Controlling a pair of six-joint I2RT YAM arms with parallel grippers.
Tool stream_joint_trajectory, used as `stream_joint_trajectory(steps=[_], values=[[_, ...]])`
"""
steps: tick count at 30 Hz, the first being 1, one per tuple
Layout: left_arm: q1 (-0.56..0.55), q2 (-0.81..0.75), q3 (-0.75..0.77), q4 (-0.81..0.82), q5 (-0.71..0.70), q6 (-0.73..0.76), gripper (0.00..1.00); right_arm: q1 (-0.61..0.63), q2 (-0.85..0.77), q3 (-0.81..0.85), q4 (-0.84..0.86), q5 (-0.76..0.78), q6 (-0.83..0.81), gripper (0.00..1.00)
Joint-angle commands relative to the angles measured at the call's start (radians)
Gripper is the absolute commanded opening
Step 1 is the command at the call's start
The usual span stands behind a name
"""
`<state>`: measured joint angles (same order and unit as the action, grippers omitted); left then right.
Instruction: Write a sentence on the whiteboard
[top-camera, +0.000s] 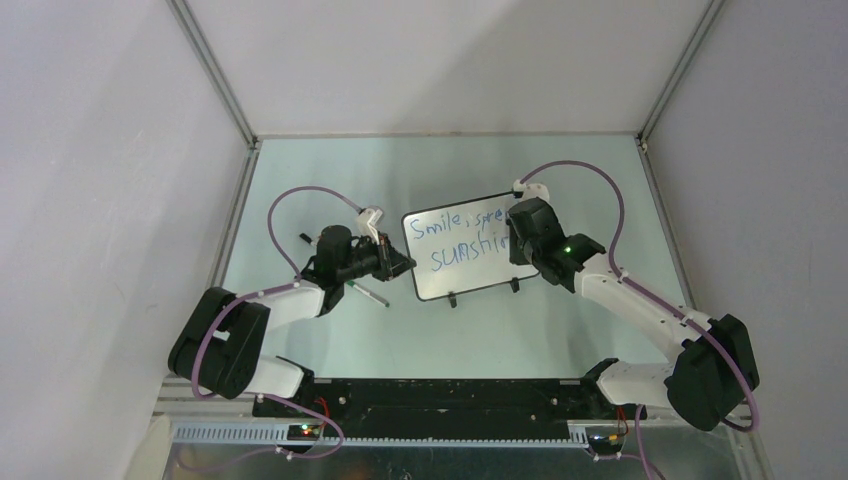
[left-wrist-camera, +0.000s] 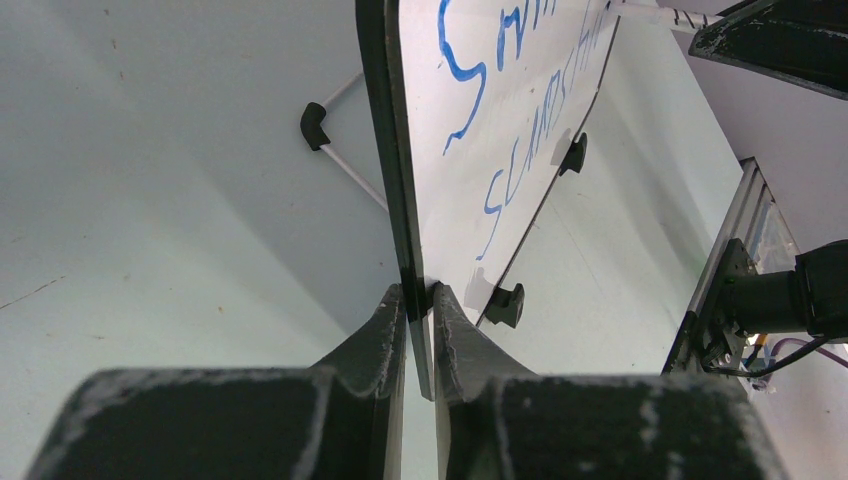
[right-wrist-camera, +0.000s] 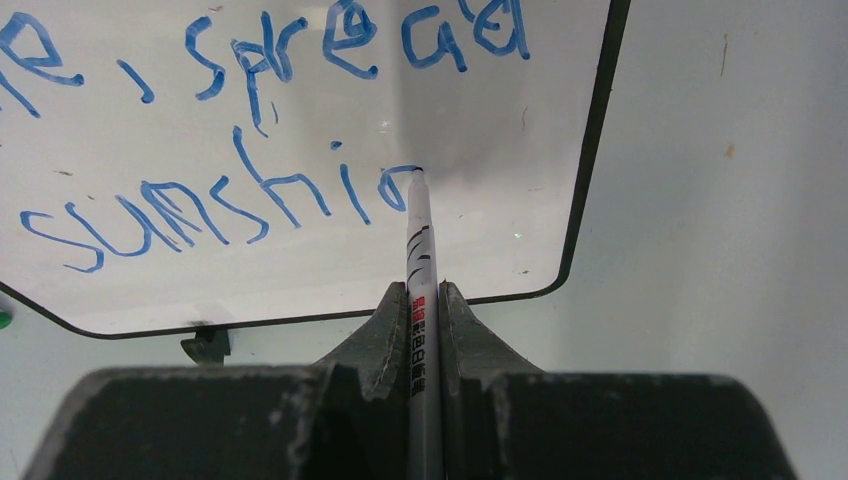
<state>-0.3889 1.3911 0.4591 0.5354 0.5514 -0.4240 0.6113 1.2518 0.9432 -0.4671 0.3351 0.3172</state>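
Pale table (top-camera: 330, 170), loose pen (top-camera: 375, 297) under left arm (top-camera: 290, 300), whiteboard (top-camera: 465, 262) alongside

One whiteboard (top-camera: 470, 278) is standing on the one table (top-camera: 560, 335), and two small black feet (top-camera: 452, 298) (top-camera: 514, 285) are carrying it. One sentence (top-camera: 455, 240) in blue is running over it in two lines, showing three words and one comma. Two arms are reaching in, the left arm (top-camera: 290, 300) and the right arm (top-camera: 640, 300). Each is ending in one hand, so two hands: the left hand (left-wrist-camera: 420, 295) and the right hand (right-wrist-camera: 425, 292), each showing two fingers (left-wrist-camera: 385, 320). Two purple cables (top-camera: 300, 191) (top-camera: 575, 163) are looping, one over each arm. One marker (right-wrist-camera: 418, 230) is sitting in the right hand. One second pen-like stick (top-camera: 370, 295) and one small dark piece (top-camera: 305, 238) are lying by the left arm.
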Motion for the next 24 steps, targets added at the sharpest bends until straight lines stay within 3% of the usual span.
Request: stream_joint_trajectory(steps=[1, 24], values=[[-0.008, -0.011, 0.016, -0.048, -0.038, 0.051, 0.06, -0.013, -0.012, 0.034, -0.015, 0.034, 0.010, 0.00], [-0.007, -0.015, 0.015, -0.047, -0.039, 0.052, 0.06, -0.012, -0.078, -0.056, -0.036, -0.001, 0.025, 0.00]])
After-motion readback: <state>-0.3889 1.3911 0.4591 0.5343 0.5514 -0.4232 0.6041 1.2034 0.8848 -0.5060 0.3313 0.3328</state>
